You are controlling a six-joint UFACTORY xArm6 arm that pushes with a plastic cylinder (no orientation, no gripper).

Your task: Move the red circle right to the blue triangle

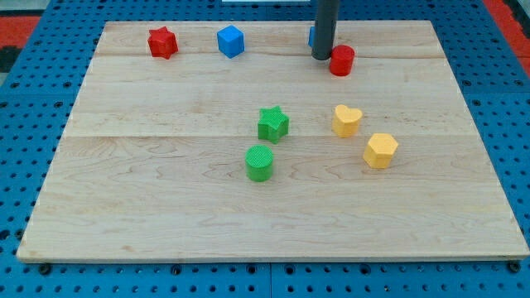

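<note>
While my tip (321, 57) touches red circle (341, 60), blue triangle (312, 36) mostly hidden behind rod; no jaws.

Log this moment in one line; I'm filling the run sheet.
my tip: touching red circle, on its left | blue triangle: mostly hidden behind rod | push: unfinished

Only a short stretch of the robot shows: a straight, round rod entering from the view's top edge. It is dark grey, close to charcoal, with a smooth matt surface and a faint lighter sheen running down its length on one side. Its width stays even from top to bottom, with no taper. No cables, screws, labels or markings can be made out on it. My tip (321, 57) is a plain, blunt, flat-cut end in the same dark colour as the shaft.
</note>
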